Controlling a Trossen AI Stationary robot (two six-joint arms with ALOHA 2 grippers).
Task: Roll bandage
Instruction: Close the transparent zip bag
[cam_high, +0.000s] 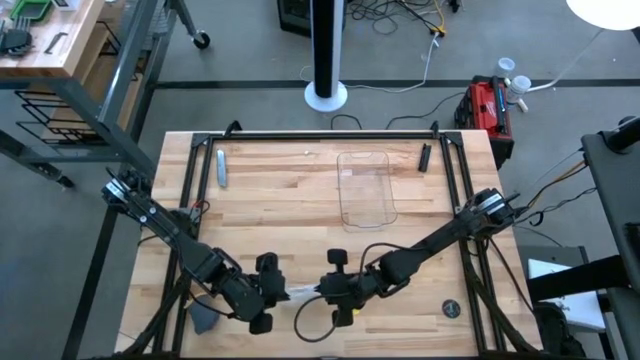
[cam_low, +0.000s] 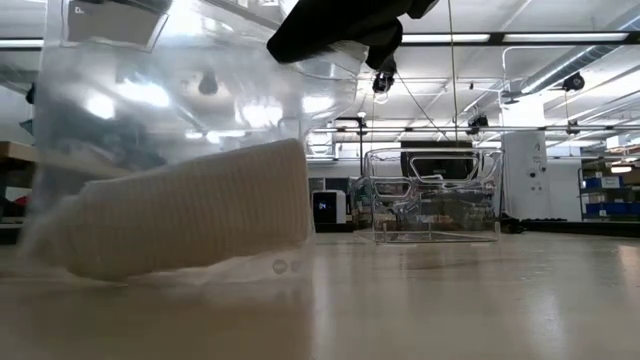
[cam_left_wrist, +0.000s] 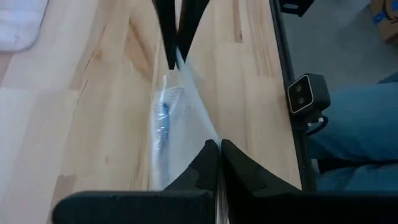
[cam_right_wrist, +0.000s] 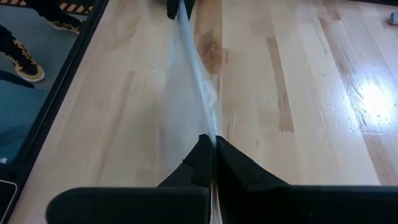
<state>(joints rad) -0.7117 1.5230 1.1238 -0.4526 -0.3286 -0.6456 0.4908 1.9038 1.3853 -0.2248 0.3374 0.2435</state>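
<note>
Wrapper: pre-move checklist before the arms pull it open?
1. Left gripper shut on clear wrapper: ok.
2. Right gripper shut on the wrapper's other end: ok.
3. Wrapper taut between the grippers: ok.
4. Bandage inside the wrapper, lower end at the table: ok.
5. Wrapper seal torn: cannot tell.
6. Clear tray apart from both arms: ok.

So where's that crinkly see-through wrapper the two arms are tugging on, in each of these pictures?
High view: the clear wrapper is stretched between the left pincer and right pincer, at the table's near edge.
Low view: it fills the left side, with the bandage inside.
Left wrist view: centre, running away from the left pincer.
Right wrist view: centre, above the right pincer.
Shared landmark: the wooden table.
</note>
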